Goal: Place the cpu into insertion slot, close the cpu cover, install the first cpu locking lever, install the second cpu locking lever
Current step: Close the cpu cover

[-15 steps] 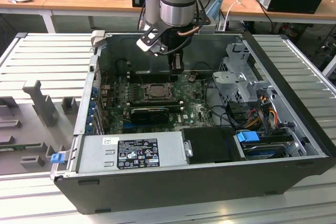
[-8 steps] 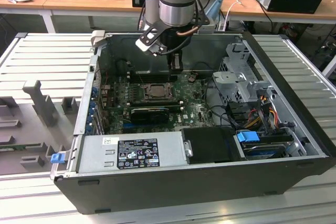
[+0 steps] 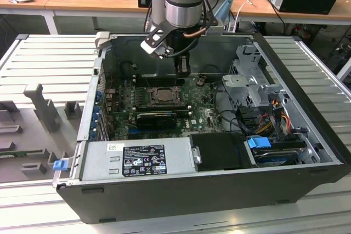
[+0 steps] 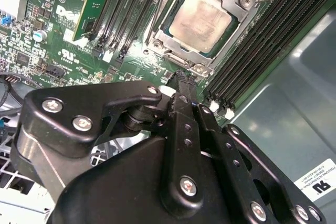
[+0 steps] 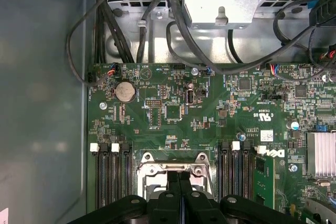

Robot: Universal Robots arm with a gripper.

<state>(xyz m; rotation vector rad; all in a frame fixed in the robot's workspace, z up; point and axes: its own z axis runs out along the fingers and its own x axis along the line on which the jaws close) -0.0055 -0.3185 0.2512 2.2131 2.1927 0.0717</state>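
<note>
Cpu (image 4: 202,22) pale silvery, framed by cpu cover (image 4: 156,32). My tool (image 4: 182,76) pinched together just beside it. Second wrist view shows chip face; first wrist view shows coin cell (image 5: 125,92).

Matt silvery cpu (image 4: 202,22) (glossy metal cpu cover (image 4: 159,27)).
</note>
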